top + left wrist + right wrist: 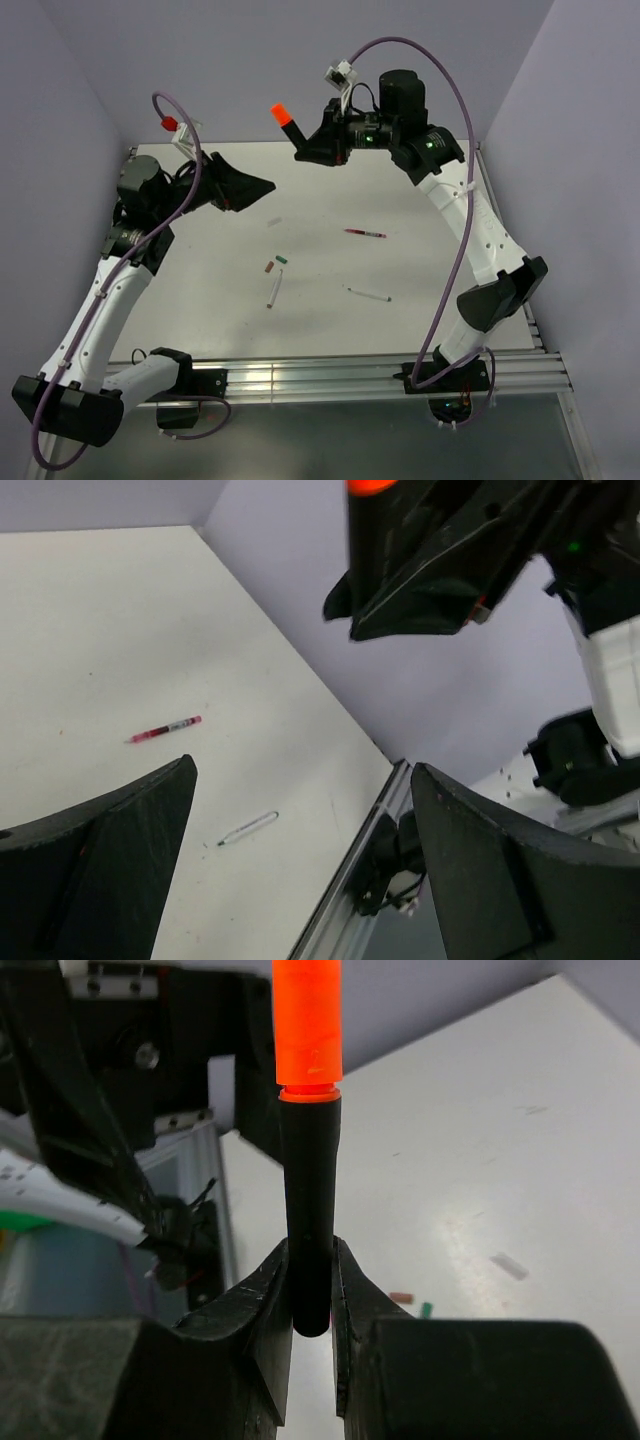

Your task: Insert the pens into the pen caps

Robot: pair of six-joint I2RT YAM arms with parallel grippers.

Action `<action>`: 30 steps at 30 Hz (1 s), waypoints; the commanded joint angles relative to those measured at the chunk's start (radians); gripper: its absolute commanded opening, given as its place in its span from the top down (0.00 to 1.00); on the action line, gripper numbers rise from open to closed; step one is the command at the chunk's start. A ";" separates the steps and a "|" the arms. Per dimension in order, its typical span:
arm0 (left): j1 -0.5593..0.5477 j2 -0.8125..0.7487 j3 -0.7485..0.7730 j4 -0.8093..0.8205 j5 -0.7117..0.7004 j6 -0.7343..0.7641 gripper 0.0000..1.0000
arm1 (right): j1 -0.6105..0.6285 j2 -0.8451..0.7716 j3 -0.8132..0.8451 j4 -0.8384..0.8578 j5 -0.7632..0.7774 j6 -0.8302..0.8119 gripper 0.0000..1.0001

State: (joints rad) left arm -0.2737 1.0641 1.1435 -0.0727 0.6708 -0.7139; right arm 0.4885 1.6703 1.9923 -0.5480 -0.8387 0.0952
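Note:
My right gripper (pixel 312 143) is shut on the short black marker (pixel 293 131), held high over the table's far side with its bright orange end (pixel 279 110) pointing up and left. In the right wrist view the black marker (pixel 308 1210) stands between the fingers (pixel 262 1305), orange end (pixel 308 1025) on top. My left gripper (pixel 262 188) hangs open and empty just left of and below it. On the table lie a dark red pen (pixel 365 233), two white pens (pixel 273 290) (pixel 367 294), a brownish-red cap (pixel 268 267) and a green cap (pixel 282 259).
The white table (pixel 200 300) ends at an aluminium rail (pixel 330 375) in front, with purple walls on the other sides. From the left wrist I see the red pen (pixel 165 729), one white pen (pixel 248 827) and the table's edge (pixel 350 880).

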 commanded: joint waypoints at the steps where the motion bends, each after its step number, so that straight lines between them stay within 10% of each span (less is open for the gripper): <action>1: 0.068 -0.001 0.097 0.077 0.272 0.097 0.07 | 0.002 -0.063 -0.055 0.095 -0.235 0.041 1.00; 9: 0.165 0.074 0.182 0.436 0.464 -0.191 0.16 | -0.016 -0.248 -0.311 0.304 -0.355 0.167 1.00; 18: 0.165 0.065 0.088 0.939 0.331 -0.515 0.14 | -0.025 -0.311 -0.454 0.505 -0.382 0.320 1.00; 30: 0.077 0.149 0.185 0.768 0.296 -0.409 0.25 | -0.004 -0.308 -0.506 0.545 -0.338 0.357 1.00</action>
State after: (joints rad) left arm -0.1692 1.2098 1.2736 0.7380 0.9882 -1.1751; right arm 0.4740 1.3712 1.4956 -0.0685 -1.1957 0.4355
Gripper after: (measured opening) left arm 0.761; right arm 0.225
